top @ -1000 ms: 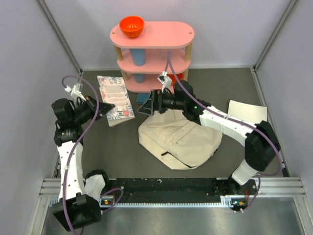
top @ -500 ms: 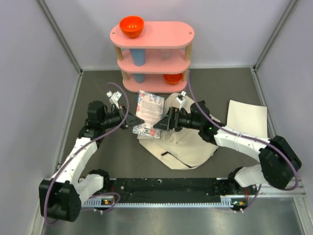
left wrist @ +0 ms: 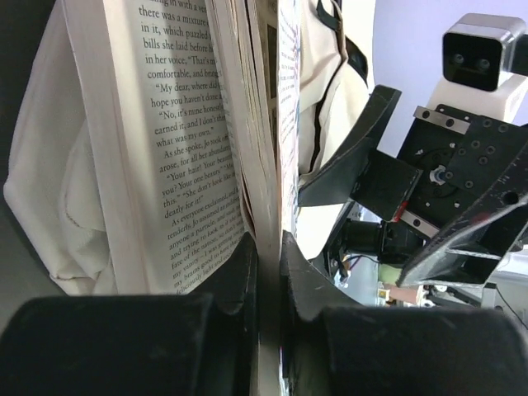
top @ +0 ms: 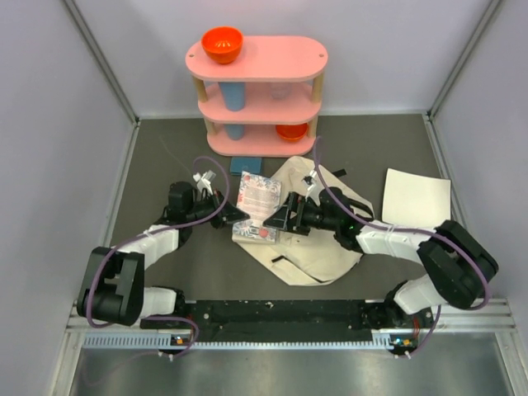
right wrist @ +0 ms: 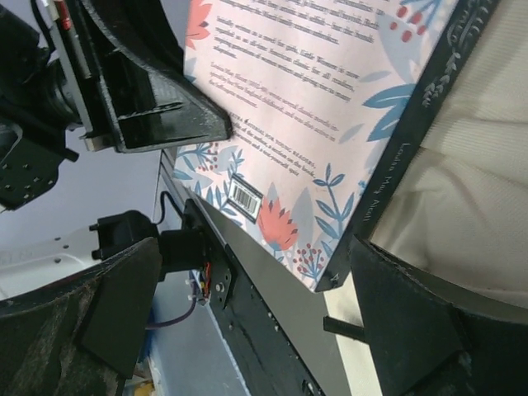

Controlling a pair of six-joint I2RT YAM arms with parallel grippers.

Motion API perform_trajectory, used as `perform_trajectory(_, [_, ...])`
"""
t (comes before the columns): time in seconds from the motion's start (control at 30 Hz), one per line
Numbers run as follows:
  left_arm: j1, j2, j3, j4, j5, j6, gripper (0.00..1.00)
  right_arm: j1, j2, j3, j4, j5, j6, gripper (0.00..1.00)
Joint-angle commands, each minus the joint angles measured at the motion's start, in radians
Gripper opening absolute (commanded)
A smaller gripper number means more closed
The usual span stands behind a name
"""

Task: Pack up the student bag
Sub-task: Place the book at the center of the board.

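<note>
The left tool [top: 237, 216] is pinched on the left edge of a floral-covered book [top: 256, 200], which is held over the left end of the student bag [top: 318, 256]. The right tool [top: 280, 221] is spread wide around the book's corner. The cream bag lies mid-tabletop [top: 165, 157].

Top view: high, behind my bases, looking down over whole desk [top: 388, 148]. Left wrist view: hard up along my left fingers [left wrist: 235, 280], facing my right arm, book [left wrist: 186, 148] pages filling frame. Right wrist view: equally close, facing my left arm. All three share book; each wrist view catches opposite arm.
</note>
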Motion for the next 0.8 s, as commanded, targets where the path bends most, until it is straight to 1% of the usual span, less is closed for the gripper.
perform_trajectory(0.0, [-0.005,-0.022,0.002,0.013,-0.087,0.041,0.14,-0.004,0.063,0.012,0.095,0.019,0.040,0.94])
perform_trajectory(0.03, [-0.007,-0.028,0.008,-0.051,-0.118,0.055,0.23,-0.005,0.072,0.013,0.101,0.023,0.045,0.94])
perform_trajectory(0.1, [-0.005,-0.048,0.016,-0.093,-0.163,0.095,0.34,-0.005,0.100,0.018,0.095,0.046,0.057,0.93])
perform_trajectory(0.13, [-0.007,-0.051,0.025,-0.152,-0.181,0.130,0.42,-0.005,0.109,0.022,0.079,0.054,0.059,0.94])
perform_trajectory(0.17, [-0.007,-0.048,0.033,-0.180,-0.193,0.142,0.47,-0.007,0.117,0.019,0.091,0.056,0.068,0.93])
perform_trajectory(0.23, [-0.005,-0.036,0.059,-0.231,-0.227,0.185,0.52,-0.005,0.147,0.019,0.136,0.048,0.078,0.94])
perform_trajectory(0.3, [-0.007,-0.014,0.064,-0.256,-0.230,0.195,0.52,-0.005,0.174,0.016,0.196,0.007,0.103,0.91])
perform_trajectory(0.37, [-0.007,0.010,0.061,-0.235,-0.209,0.198,0.53,-0.005,0.209,0.019,0.282,-0.018,0.140,0.88])
perform_trajectory(0.43, [-0.007,0.033,0.059,-0.228,-0.197,0.208,0.52,-0.004,0.227,0.019,0.341,-0.047,0.164,0.87])
perform_trajectory(0.53, [-0.008,0.084,0.055,-0.210,-0.184,0.221,0.53,-0.005,0.258,0.029,0.365,-0.046,0.189,0.85])
perform_trajectory(0.6, [-0.011,0.113,0.050,-0.199,-0.181,0.221,0.53,-0.001,0.255,0.041,0.314,-0.023,0.186,0.84])
perform_trajectory(0.7, [-0.013,0.124,0.041,-0.195,-0.198,0.218,0.54,0.012,0.211,0.073,0.071,0.095,0.114,0.84])
perform_trajectory(0.77, [-0.013,0.125,0.038,-0.193,-0.210,0.221,0.54,0.013,0.189,0.096,-0.015,0.158,0.079,0.86])
